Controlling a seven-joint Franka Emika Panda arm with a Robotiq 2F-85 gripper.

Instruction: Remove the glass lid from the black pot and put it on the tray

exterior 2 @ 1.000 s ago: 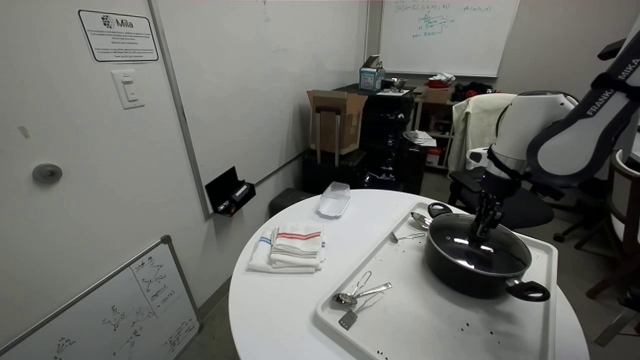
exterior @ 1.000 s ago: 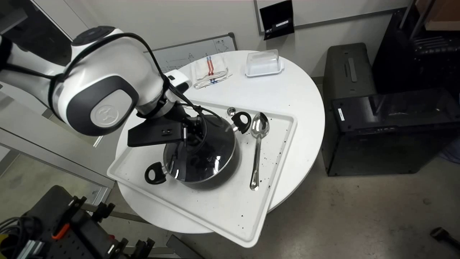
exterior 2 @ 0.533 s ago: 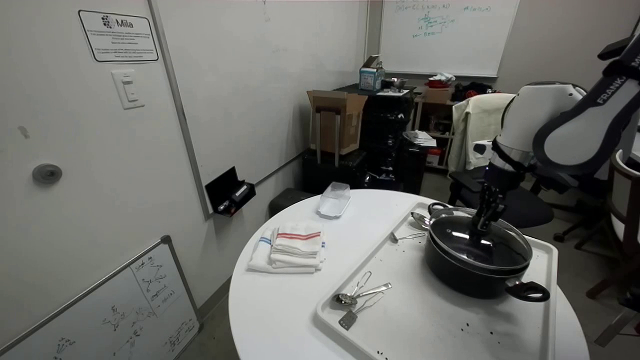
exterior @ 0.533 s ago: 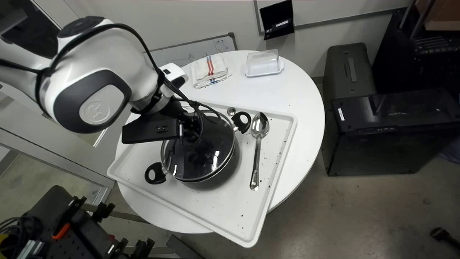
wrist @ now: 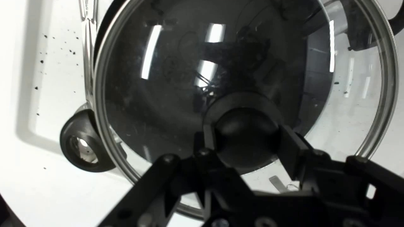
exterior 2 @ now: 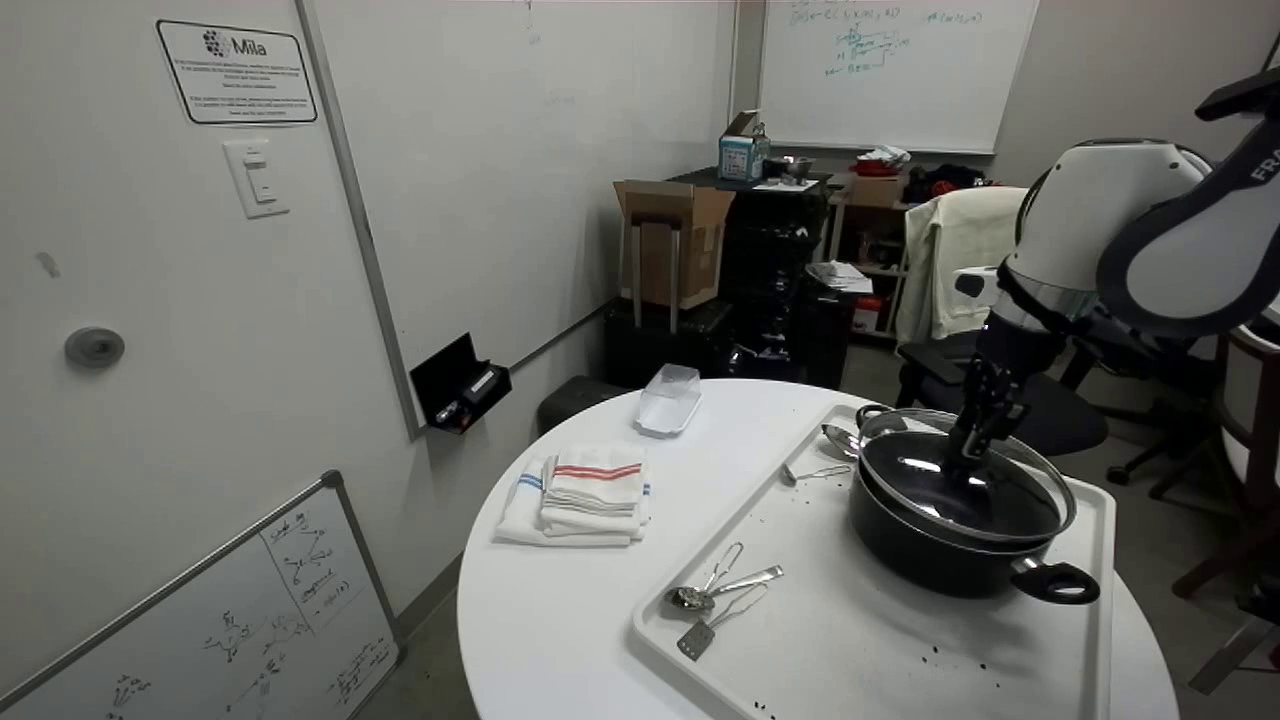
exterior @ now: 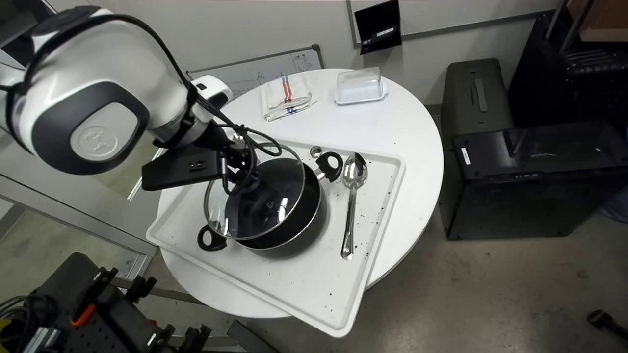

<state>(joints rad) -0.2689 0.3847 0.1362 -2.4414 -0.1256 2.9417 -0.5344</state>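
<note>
My gripper (exterior: 248, 182) is shut on the dark knob of the glass lid (exterior: 267, 208); the wrist view shows a finger on each side of the knob (wrist: 244, 138). The glass lid (exterior 2: 990, 505) is held a little above the black pot (exterior 2: 905, 550) and off-centre, shifted toward the arm's side. Its rim overhangs the pot's edge and a side handle. A crescent of the black pot (exterior: 306, 211) shows uncovered in an exterior view. The pot stands on the white tray (exterior: 309, 289), which also shows in the wrist view (wrist: 53, 101).
A large metal spoon (exterior: 349, 215) lies on the tray beside the pot. Several small utensils (exterior 2: 715, 595) lie at a tray corner, and a small ladle (exterior 2: 815, 473) lies near the rim. Folded towels (exterior 2: 595, 500) and a clear-lidded dish (exterior 2: 668, 405) stand on the round table (exterior 2: 550, 620).
The lid was seated on the pot one second ago. My gripper has lifted it and shifted it toward the arm's side, opening a gap. The pot and tray have not moved.
</note>
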